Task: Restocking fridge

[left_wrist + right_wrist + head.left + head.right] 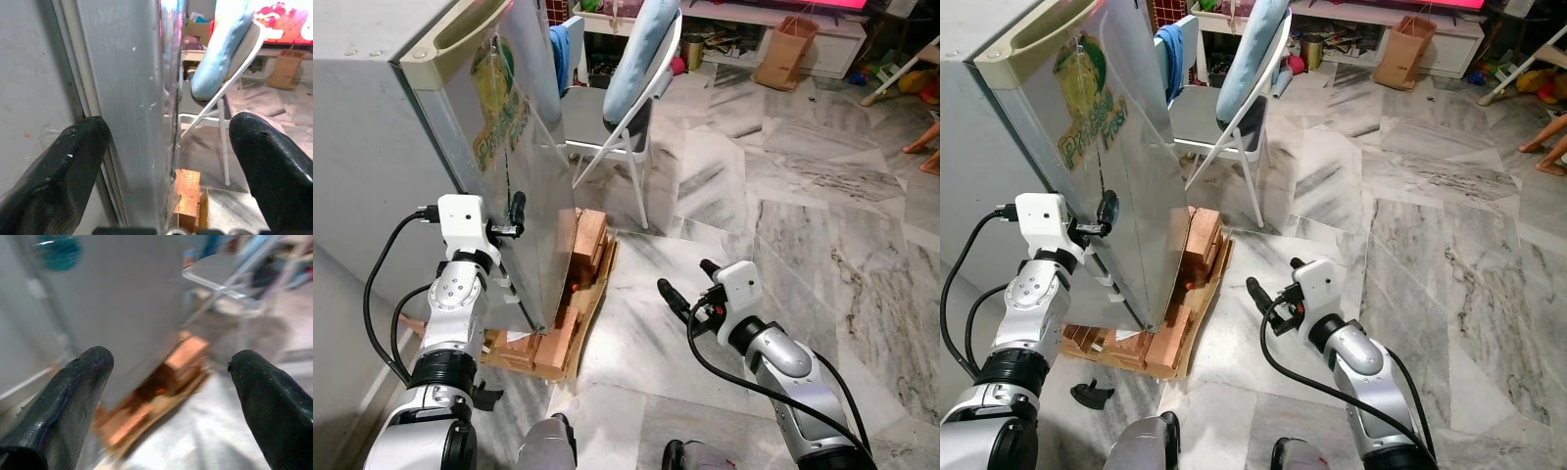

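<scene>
The silver fridge door (514,166), with a green sticker, stands at the left beside the fridge's grey side wall (362,157). My left gripper (509,227) is open and straddles the door's hinge-free edge. In the left wrist view one finger (58,171) lies on the grey side and the other finger (274,166) is out past the door's front face. My right gripper (688,281) is open and empty, high over the marble floor and pointing towards the fridge's base, well apart from it.
The fridge rests on wooden blocks and cardboard (573,294). A white folding chair with a blue cushion (631,78) stands just behind the door. Farther back are a brown paper bag (785,54) and a low shelf. A person's foot (922,145) shows at the right edge.
</scene>
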`<state>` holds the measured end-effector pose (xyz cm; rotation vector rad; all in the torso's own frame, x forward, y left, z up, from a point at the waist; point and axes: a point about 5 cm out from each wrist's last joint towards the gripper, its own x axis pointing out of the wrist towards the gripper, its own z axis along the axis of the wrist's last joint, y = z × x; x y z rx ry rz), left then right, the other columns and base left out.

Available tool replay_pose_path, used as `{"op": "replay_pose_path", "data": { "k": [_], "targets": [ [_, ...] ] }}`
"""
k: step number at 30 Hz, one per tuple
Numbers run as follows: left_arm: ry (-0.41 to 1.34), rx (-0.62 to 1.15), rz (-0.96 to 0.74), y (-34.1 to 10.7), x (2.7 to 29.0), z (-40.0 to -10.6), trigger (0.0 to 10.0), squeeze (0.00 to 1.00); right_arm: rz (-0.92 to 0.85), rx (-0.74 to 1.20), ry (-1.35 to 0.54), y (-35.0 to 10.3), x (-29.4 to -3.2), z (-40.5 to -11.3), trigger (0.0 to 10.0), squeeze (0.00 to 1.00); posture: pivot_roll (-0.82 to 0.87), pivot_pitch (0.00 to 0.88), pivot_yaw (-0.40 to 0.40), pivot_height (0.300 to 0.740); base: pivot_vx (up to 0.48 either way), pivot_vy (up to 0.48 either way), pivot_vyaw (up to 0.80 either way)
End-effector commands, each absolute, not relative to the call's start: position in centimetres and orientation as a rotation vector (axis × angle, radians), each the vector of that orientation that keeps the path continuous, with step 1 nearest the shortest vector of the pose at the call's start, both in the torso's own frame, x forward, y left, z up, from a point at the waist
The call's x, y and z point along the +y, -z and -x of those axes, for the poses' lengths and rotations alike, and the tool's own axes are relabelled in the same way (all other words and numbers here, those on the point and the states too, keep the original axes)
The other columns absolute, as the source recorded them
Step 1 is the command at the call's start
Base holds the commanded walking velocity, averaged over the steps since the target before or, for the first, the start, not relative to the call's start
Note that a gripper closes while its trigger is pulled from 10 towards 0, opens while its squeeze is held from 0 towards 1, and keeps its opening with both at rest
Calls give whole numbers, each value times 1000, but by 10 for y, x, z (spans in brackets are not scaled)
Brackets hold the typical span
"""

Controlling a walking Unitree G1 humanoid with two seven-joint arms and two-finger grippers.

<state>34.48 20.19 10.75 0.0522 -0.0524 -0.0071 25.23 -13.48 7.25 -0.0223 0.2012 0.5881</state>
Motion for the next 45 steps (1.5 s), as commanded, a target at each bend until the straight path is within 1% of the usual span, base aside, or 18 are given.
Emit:
{"op": "replay_pose_path", "data": {
  "k": [1,7,9,10,13,14,16,20,22,23,25,26,28,32,36,40,42,45],
  "targets": [
    [37,-40,-80,-110,196,-350,10000,0,5,213,-642,-74,-130,-247,10000,0,91,88,-3,740,0,0,0],
    [88,-20,-84,-118,180,-365,10000,0,9,308,-759,-66,-143,-223,10000,0,84,86,-2,740,0,0,0],
    [163,-21,-68,-119,166,-367,10000,0,23,320,-752,-65,-149,-222,10000,0,81,83,1,740,0,0,0],
    [243,-47,-52,-123,144,-368,10000,0,33,330,-744,-64,-152,-221,10000,0,80,83,2,740,0,0,0],
    [297,-67,-40,-126,128,-367,10000,0,40,336,-739,-64,-154,-221,10000,0,82,82,1,740,0,0,0],
    [476,-116,-17,-134,73,-360,10000,0,33,364,-739,-61,-159,-217,10000,0,90,82,0,740,0,0,0],
    [615,-155,-1,-140,29,-347,10000,0,15,384,-748,-59,-162,-211,10000,0,92,82,-3,740,0,0,0],
    [752,-161,59,-141,-21,-326,10000,0,16,373,-785,-62,-159,-200,10000,0,75,80,0,740,0,0,0],
    [737,-153,26,-136,-19,-326,10000,0,19,355,-785,-68,-151,-202,10000,0,68,77,4,740,0,0,0],
    [639,-126,18,-130,1,-336,10000,0,37,329,-777,-74,-140,-209,10000,0,65,76,12,740,0,0,0],
    [600,-115,21,-128,10,-340,10000,0,46,320,-774,-76,-136,-211,10000,0,65,75,14,740,0,0,0],
    [531,-102,19,-126,30,-346,10000,0,42,307,-766,-79,-127,-217,10000,0,64,74,17,740,0,0,0],
    [481,-108,-2,-126,50,-350,10000,0,47,285,-764,-82,-115,-223,10000,0,66,74,17,740,0,0,0],
    [426,-135,-1,-127,81,-350,10000,0,52,233,-756,-88,-85,-226,10000,0,73,70,13,740,0,0,0],
    [313,-115,-3,-113,112,-341,10000,0,34,139,-643,-100,-49,-225,10000,0,79,56,15,740,126,-360,0],
    [302,-86,-21,-98,117,-329,10000,0,64,109,-594,-105,-41,-239,10000,0,72,46,12,740,0,-422,0],
    [327,-71,-52,-91,117,-320,10000,0,69,118,-557,-105,-43,-246,10000,0,75,45,12,740,0,-428,0],
    [386,-97,-121,-88,114,-309,10000,0,86,119,-501,-100,-120,-247,10000,0,78,41,13,740,284,-384,-488]
  ]
}}
